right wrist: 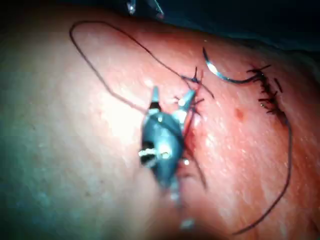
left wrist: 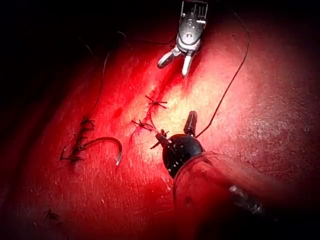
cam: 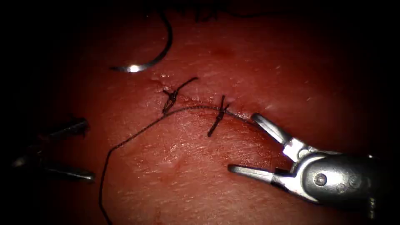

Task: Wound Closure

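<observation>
Far up-left, loose on glistening red tissue (cam: 200, 166): curved steel needle (cam: 160, 54), well apart from right claw (cam: 241, 143), spread empty beside dark thread (cam: 137, 134); left claw (cam: 85, 150) likewise agape, empty.

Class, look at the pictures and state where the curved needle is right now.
In the endoscope view the needle lies free on the tissue, above and left of the two knotted stitches, held by neither the right tool nor the left tool.
</observation>
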